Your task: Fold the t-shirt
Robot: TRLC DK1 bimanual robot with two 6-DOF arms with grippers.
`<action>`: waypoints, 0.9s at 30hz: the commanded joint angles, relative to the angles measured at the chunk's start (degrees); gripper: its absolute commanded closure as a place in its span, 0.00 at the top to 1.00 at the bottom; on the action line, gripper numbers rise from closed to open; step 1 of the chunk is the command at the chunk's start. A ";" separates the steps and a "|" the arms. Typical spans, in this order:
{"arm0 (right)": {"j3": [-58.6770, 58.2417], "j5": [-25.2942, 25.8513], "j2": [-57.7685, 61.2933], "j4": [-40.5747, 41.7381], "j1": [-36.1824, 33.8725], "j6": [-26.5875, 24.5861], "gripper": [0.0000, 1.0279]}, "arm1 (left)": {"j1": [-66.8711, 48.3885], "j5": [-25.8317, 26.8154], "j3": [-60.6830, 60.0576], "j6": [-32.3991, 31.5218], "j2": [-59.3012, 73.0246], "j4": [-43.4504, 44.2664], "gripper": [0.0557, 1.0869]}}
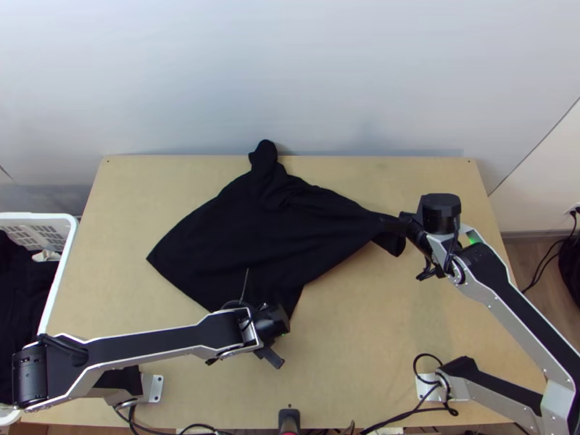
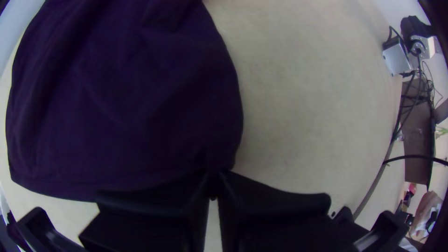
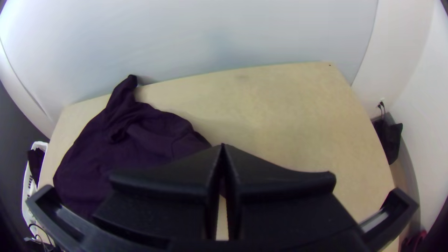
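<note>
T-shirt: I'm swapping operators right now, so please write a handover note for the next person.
Left gripper: fingers shut on the shirt's edge, near a corner on the table's near side.
Right gripper: fingers shut, over the shirt's right-hand end in the top view; they pinch cloth.
T-shirt: lies askew and wrinkled on the table, one narrow end bunched at the far edge.
Done: both grips; no neat fold visible.
Left: probably straighten it, then fold.
</note>
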 commanded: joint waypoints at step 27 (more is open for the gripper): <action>14.10 21.42 -9.81 15.11 6.00 -25.69 0.03 | 46.52 -17.35 48.87 22.34 -17.67 1.20 0.04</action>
